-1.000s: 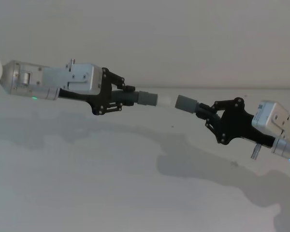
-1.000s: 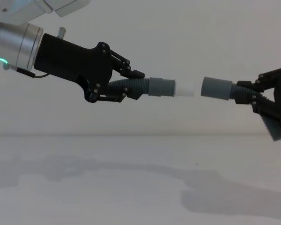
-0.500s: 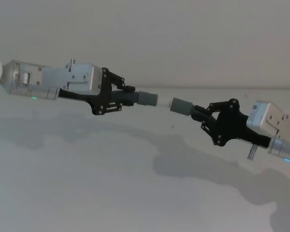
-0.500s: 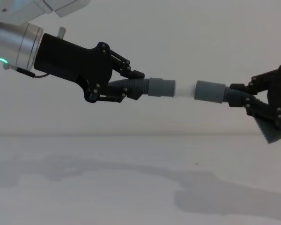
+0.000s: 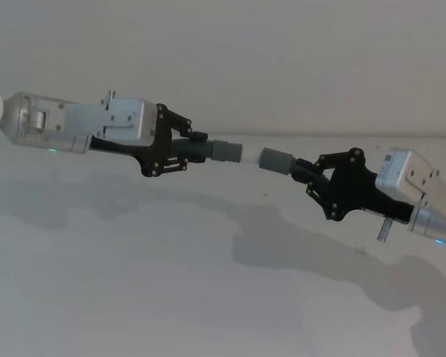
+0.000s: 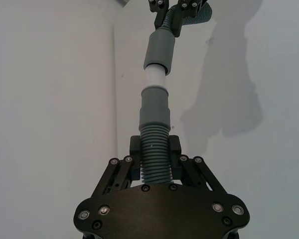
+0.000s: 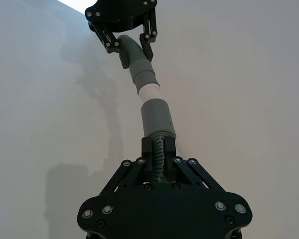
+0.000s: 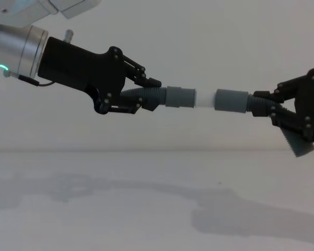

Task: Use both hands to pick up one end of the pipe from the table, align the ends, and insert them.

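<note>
Both pieces of the pipe hang in the air above the white table (image 5: 134, 282). My left gripper (image 5: 187, 149) is shut on the ribbed part of the left pipe piece (image 8: 179, 98). That piece ends in a white tip (image 8: 204, 99). My right gripper (image 5: 309, 172) is shut on the ribbed part of the right pipe piece (image 8: 231, 101). The two pieces lie nearly in one line. The white tip meets the mouth of the right grey collar (image 6: 159, 47), with a short stretch of white showing between the collars (image 7: 150, 92).
Below the arms the table (image 8: 94, 209) carries only their shadows. A plain pale wall stands behind.
My right gripper has moved left with its pipe piece, closing the gap until its collar reached the white tip. The left arm has not moved.
</note>
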Action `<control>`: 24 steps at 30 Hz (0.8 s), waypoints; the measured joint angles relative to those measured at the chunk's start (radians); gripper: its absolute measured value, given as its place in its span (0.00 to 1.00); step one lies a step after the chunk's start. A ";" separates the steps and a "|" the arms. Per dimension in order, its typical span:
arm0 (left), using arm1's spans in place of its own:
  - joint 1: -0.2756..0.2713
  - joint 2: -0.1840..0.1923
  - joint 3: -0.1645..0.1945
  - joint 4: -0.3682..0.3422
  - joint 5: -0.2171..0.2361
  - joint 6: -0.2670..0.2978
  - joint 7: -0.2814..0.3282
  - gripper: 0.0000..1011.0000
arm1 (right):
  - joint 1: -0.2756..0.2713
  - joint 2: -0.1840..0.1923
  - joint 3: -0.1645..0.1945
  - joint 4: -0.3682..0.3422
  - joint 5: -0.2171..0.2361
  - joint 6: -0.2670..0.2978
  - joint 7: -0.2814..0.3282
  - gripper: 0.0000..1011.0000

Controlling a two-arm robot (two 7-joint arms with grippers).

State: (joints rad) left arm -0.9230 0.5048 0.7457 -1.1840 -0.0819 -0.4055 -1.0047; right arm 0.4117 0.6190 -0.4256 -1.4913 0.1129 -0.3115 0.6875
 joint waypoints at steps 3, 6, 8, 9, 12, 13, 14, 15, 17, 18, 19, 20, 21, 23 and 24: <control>0.000 0.000 0.000 0.000 0.000 0.000 0.000 0.31 | 0.003 0.001 -0.002 0.001 0.002 0.000 0.000 0.12; 0.000 0.000 0.000 0.000 0.000 0.000 0.000 0.31 | 0.005 0.001 -0.004 0.002 0.002 0.001 0.000 0.12; 0.000 0.000 0.000 0.000 0.000 0.000 0.000 0.31 | 0.007 0.002 -0.006 0.003 0.003 0.001 0.000 0.12; 0.000 0.000 0.000 0.000 0.000 0.000 0.000 0.31 | 0.008 0.002 -0.008 0.003 0.003 0.001 -0.001 0.12; 0.000 0.000 0.000 0.000 0.000 0.000 0.000 0.31 | 0.011 0.004 -0.011 0.005 0.003 0.002 -0.002 0.12; 0.000 0.000 0.000 0.000 0.000 0.000 0.000 0.31 | 0.011 0.004 -0.011 0.005 0.003 0.002 -0.002 0.12; 0.000 0.000 0.000 0.000 0.000 0.000 0.000 0.30 | 0.012 0.004 -0.013 0.006 0.003 0.003 -0.003 0.12; 0.000 0.000 0.000 0.000 0.000 0.000 0.000 0.31 | 0.013 0.004 -0.013 0.007 0.002 0.003 -0.003 0.12; 0.000 0.000 0.000 0.000 0.000 0.000 0.000 0.31 | 0.014 0.006 -0.016 0.008 0.001 0.003 -0.005 0.12; 0.000 0.000 0.000 0.000 0.000 0.000 0.000 0.31 | 0.015 0.007 -0.017 0.009 0.001 0.004 -0.007 0.12; 0.000 0.000 0.000 0.000 0.000 0.000 0.000 0.31 | 0.016 0.007 -0.018 0.009 0.001 0.004 -0.007 0.12; 0.000 0.000 0.000 0.000 0.000 0.000 0.000 0.31 | 0.017 0.008 -0.019 0.010 0.000 0.004 -0.008 0.12; 0.000 0.000 0.000 0.000 0.000 0.000 0.000 0.31 | 0.017 0.008 -0.019 0.010 0.000 0.004 -0.008 0.12; 0.000 0.000 0.000 0.000 0.000 0.000 0.000 0.31 | 0.019 0.009 -0.020 0.012 -0.001 0.005 -0.010 0.12; 0.000 0.000 0.000 0.000 0.000 0.000 0.000 0.31 | 0.019 0.010 -0.021 0.013 -0.001 0.005 -0.011 0.12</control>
State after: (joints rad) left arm -0.9229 0.5045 0.7456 -1.1842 -0.0821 -0.4057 -1.0046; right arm 0.4311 0.6289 -0.4466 -1.4786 0.1122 -0.3067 0.6769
